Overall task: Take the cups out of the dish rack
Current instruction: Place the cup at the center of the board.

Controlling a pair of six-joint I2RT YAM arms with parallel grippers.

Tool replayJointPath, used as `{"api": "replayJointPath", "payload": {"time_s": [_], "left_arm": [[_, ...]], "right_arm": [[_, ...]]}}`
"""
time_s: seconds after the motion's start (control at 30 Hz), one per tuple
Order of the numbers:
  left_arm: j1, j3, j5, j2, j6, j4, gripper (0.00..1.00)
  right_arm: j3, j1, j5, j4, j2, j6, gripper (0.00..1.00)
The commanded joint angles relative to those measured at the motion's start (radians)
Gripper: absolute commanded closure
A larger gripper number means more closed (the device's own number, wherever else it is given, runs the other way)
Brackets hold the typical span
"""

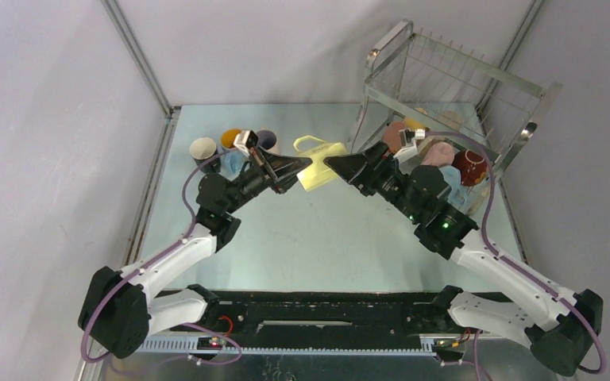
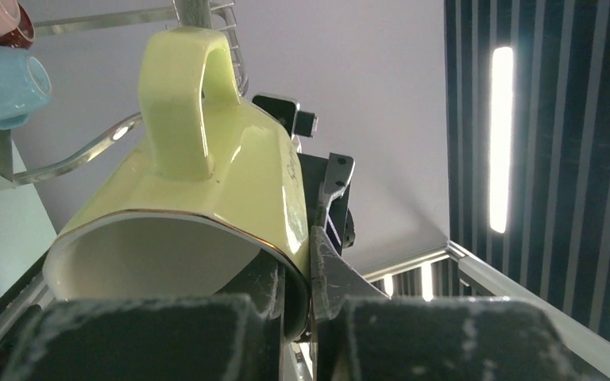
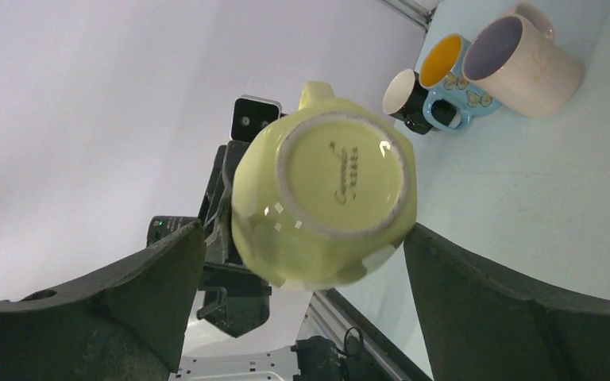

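My left gripper (image 1: 296, 178) is shut on the rim of a pale yellow cup (image 1: 318, 164) and holds it above the table's middle. In the left wrist view the fingers (image 2: 330, 266) pinch the cup's wall (image 2: 206, 182), handle up. My right gripper (image 1: 328, 162) is open just right of the cup. In the right wrist view its wide-open fingers (image 3: 476, 294) stand either side of the cup's base (image 3: 326, 198) without touching it. The chrome dish rack (image 1: 454, 83) stands tilted at the back right and holds pink (image 1: 437, 152), dark red (image 1: 471, 167) and light blue (image 1: 453, 179) cups.
Several cups stand on the table at the back left: a black one with a cream inside (image 1: 203, 148), a blue one with an orange inside (image 1: 230, 140) and one with a purple inside (image 1: 268, 140). They also show in the right wrist view (image 3: 516, 59). A metal frame edges the table.
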Motion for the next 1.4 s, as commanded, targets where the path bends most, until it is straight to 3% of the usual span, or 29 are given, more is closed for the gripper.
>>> {"api": "replayJointPath", "payload": {"time_s": [0.0, 0.13, 0.23, 0.4, 0.57, 0.73, 0.97, 1.37], "left_arm": [[0.029, 0.116, -0.036, -0.035, 0.045, 0.052, 1.0], [0.062, 0.154, -0.019, -0.038, 0.077, -0.003, 1.0], [0.105, 0.193, 0.011, -0.052, 0.158, -0.142, 1.0], [0.137, 0.337, 0.024, -0.047, 0.514, -0.601, 1.0], [0.138, 0.498, -0.044, 0.03, 0.804, -0.936, 1.0], [0.135, 0.653, -0.099, 0.17, 0.988, -1.157, 1.0], [0.115, 0.899, -0.331, 0.4, 1.252, -1.44, 1.0], [0.004, 1.42, -0.607, 0.818, 1.45, -1.736, 1.0]], "right_arm": [[0.05, 0.009, 0.014, 0.004, -0.058, -0.053, 0.0], [0.044, 0.009, 0.014, -0.026, -0.087, -0.07, 0.0], [0.042, 0.009, 0.035, -0.082, -0.124, -0.097, 0.0], [0.043, 0.009, 0.07, -0.209, -0.197, -0.156, 0.0], [0.057, 0.01, 0.092, -0.33, -0.263, -0.212, 0.0], [0.061, 0.012, 0.121, -0.424, -0.319, -0.25, 0.0], [0.075, 0.015, 0.15, -0.536, -0.371, -0.281, 0.0], [0.112, 0.022, 0.184, -0.683, -0.427, -0.302, 0.0]]}}
